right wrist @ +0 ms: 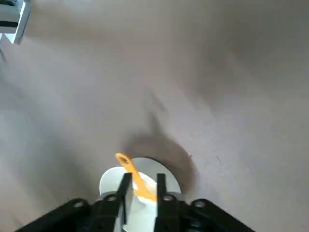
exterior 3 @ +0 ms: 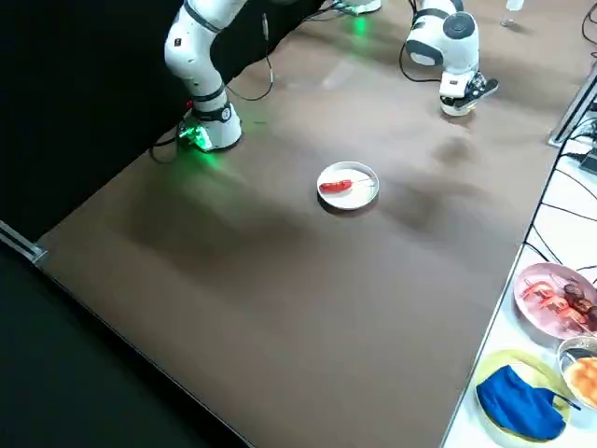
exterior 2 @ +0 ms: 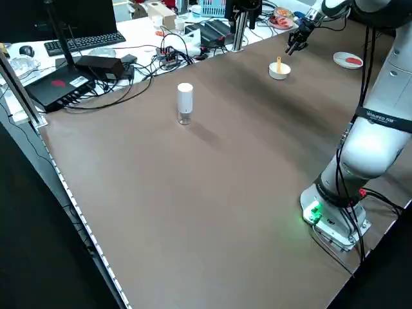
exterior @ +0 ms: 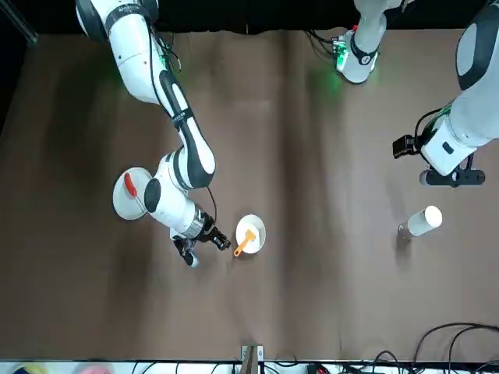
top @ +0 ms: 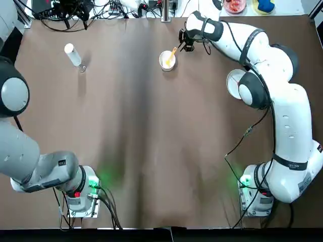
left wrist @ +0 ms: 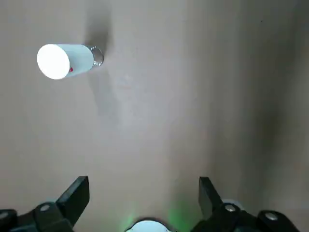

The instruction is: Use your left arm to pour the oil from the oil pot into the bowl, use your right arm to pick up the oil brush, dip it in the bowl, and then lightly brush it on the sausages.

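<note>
The white bowl stands at the far middle of the table, with the yellow-handled oil brush leaning in it. My right gripper reaches in beside the bowl; in its wrist view the brush handle runs between the narrowly spaced fingers, now opening. The red sausage lies on its white plate next to the right arm's elbow. Far left, the oil pot stands upright with its white cap on. My left gripper hangs open near the pot, touching nothing.
Cables and electronics run along the far edge. A keyboard and black boxes sit on the side desk. Plates of food and a blue cloth lie beyond the table's edge. The right arm's links arch over the plate.
</note>
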You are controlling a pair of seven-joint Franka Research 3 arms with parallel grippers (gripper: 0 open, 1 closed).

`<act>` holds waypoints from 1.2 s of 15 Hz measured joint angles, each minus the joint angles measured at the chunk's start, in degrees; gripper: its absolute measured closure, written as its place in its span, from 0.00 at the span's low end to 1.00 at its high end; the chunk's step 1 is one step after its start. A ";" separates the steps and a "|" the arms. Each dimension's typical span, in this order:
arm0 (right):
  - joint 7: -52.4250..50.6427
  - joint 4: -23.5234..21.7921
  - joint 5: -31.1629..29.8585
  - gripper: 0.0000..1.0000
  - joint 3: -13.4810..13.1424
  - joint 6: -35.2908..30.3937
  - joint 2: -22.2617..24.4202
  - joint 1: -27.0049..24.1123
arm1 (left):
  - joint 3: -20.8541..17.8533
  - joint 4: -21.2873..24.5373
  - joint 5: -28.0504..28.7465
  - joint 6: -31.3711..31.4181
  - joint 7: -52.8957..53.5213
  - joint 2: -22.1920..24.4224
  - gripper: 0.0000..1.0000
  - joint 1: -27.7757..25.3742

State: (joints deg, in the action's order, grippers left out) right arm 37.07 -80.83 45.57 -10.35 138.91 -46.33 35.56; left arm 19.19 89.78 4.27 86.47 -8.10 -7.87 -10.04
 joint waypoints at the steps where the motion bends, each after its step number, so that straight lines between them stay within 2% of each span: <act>1: 0.83 0.04 0.04 0.64 -0.03 0.00 0.00 0.00 | 0.08 0.00 0.00 -1.02 0.18 0.33 0.00 0.02; 4: 1.11 0.30 0.08 0.36 -0.31 -2.41 0.25 -0.03 | 0.24 0.00 0.00 -1.60 0.29 0.80 0.00 0.16; 8: 1.00 1.71 -0.17 0.01 -3.48 -19.32 2.73 -2.28 | 0.40 -0.04 0.00 -1.99 0.30 1.04 0.00 0.47; 12: -4.41 4.00 -2.14 0.00 -9.23 -29.88 6.77 -4.59 | 0.49 -0.14 0.00 -2.03 0.01 1.12 0.00 0.66; 18: -17.64 4.12 -5.83 0.00 -18.55 -42.77 12.07 -4.63 | 0.65 -0.51 -0.01 -3.43 -0.38 3.54 0.00 -0.63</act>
State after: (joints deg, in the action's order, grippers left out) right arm 19.42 -76.71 39.74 -28.90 96.14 -34.26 30.93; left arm 19.84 89.27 4.26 83.04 -8.48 -4.33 -10.66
